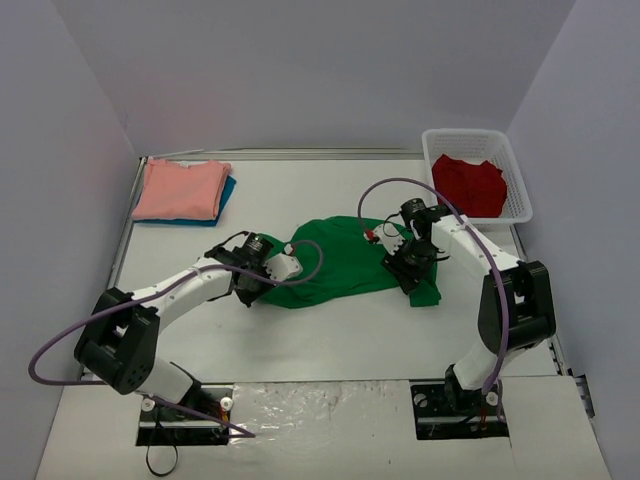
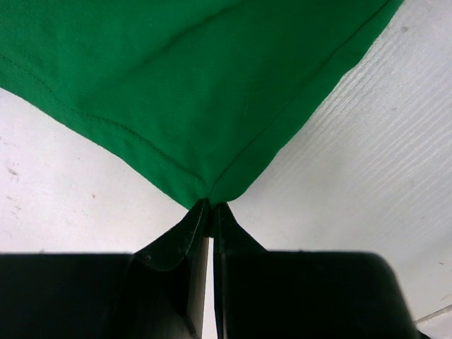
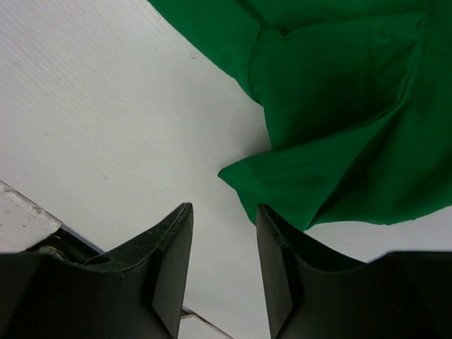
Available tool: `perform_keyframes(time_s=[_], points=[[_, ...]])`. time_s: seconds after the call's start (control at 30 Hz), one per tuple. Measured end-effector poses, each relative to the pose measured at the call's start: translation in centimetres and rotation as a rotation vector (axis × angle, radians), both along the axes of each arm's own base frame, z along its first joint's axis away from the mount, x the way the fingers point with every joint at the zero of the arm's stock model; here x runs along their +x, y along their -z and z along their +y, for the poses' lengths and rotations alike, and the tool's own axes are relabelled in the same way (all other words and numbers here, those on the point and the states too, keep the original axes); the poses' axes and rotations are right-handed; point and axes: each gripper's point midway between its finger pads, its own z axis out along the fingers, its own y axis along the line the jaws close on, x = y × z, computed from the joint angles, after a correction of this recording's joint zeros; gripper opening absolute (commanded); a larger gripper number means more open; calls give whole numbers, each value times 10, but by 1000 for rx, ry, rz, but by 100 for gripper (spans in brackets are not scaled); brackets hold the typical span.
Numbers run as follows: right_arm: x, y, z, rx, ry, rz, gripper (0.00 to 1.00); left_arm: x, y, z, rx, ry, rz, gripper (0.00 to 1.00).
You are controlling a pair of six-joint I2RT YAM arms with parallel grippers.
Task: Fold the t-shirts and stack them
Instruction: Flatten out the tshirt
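Though unclear overhead, t-shirt (image 2: 191,85) corner in left end effector (image 2: 210,206)

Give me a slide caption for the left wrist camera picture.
Left tool pinching a stitched corner of the green t-shirt against the white table.

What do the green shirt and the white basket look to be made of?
The green shirt: soft matte knit cloth, probably cotton jersey; it creases loosely and shows stitched hem lines. The basket: white, apparently rigid moulded plastic; thin openwork walls holding their shape, finish too small to judge.
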Motion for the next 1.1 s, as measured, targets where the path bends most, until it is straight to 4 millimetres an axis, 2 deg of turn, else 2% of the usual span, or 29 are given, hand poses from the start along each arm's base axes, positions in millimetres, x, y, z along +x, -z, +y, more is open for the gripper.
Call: perform_keyframes(time_s=[0.2, 0.4, 0.57, 0.83, 1.0, 1.1], points=[[-12, 20, -23, -129, 2, 54, 38, 2, 4, 2, 14, -11, 1, 2], [-22, 35, -35, -196, 0, 106, 38, 2, 10, 2, 28, -16, 14, 2], [-22, 45, -37, -212, -2, 130, 39, 3, 12, 3, 32, -18, 16, 2], [-24, 61, -37, -224, -7, 176, 51, 4, 13, 3, 36, -24, 9, 2], [-25, 61, -35, -227, -15, 180, 52, 5, 14, 3, 35, -24, 6, 2], [-25, 62, -35, -239, -19, 179, 49, 6, 14, 3, 34, -24, 4, 2]])
